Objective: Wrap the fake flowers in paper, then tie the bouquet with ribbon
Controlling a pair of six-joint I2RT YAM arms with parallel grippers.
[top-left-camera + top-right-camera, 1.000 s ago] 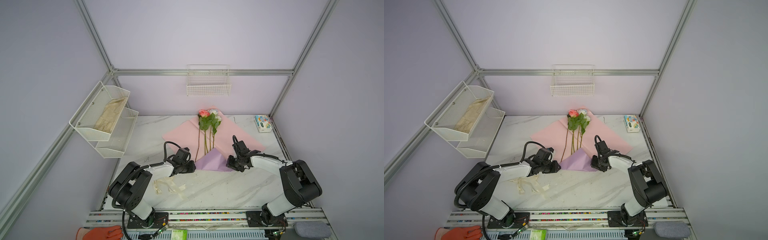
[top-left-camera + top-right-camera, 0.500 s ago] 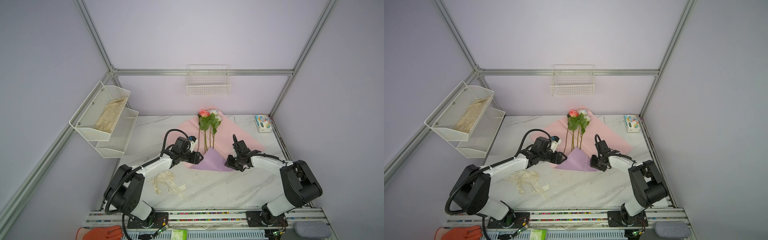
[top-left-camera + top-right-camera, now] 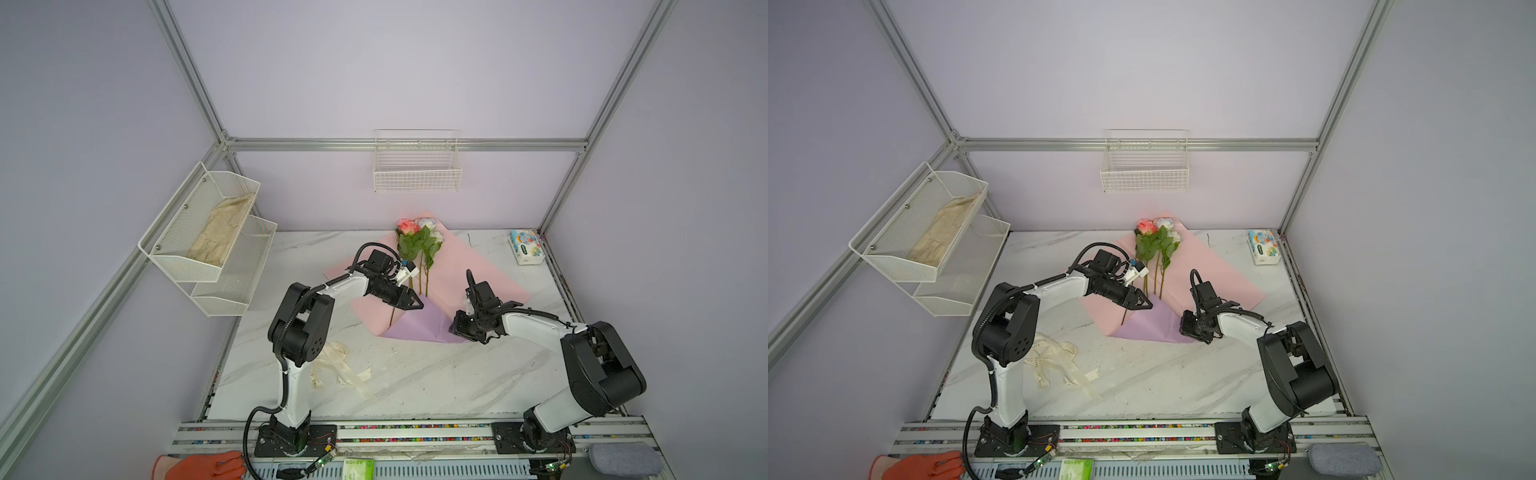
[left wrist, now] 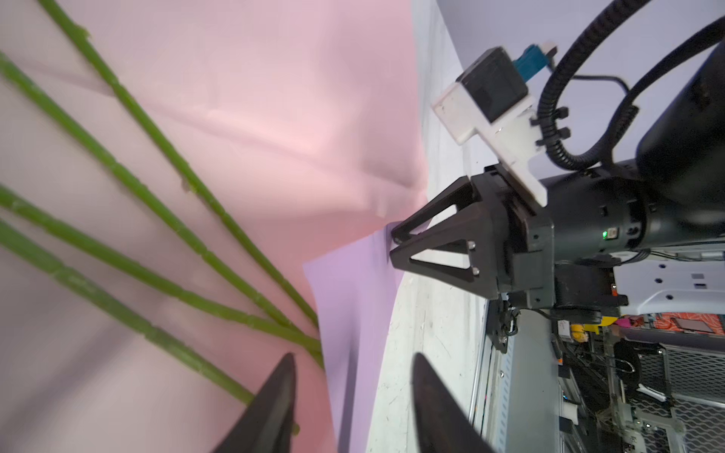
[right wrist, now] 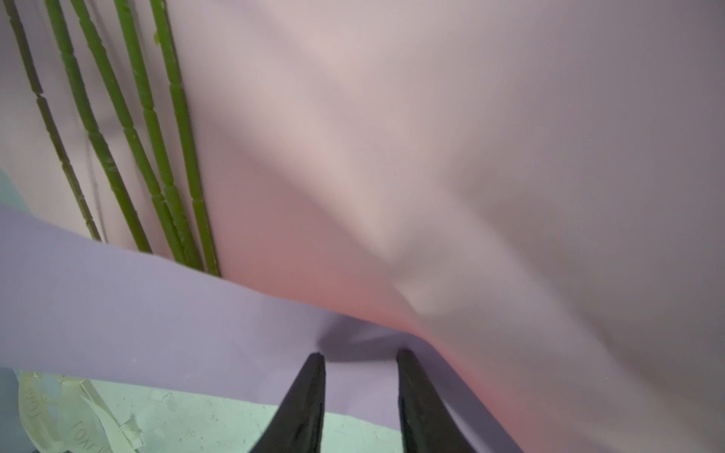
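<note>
Wrap step, no tie yet. The bouquet point(image 3: 417, 245) lies flat on the pink wrapping paper point(image 3: 451, 266) on the table point(image 3: 436, 382), stem ends under the lilac fold point(image 3: 419, 328). Your right claw point(image 4: 394, 248) sits at that paper's edge, jaws part open. Your left claw point(image 4: 353, 357) hovers over the stems, slightly parted, empty. Next, likely: take the opposite flap and fold it across the stems. The ribbon point(image 3: 345, 368) lies loose, well apart.
</note>
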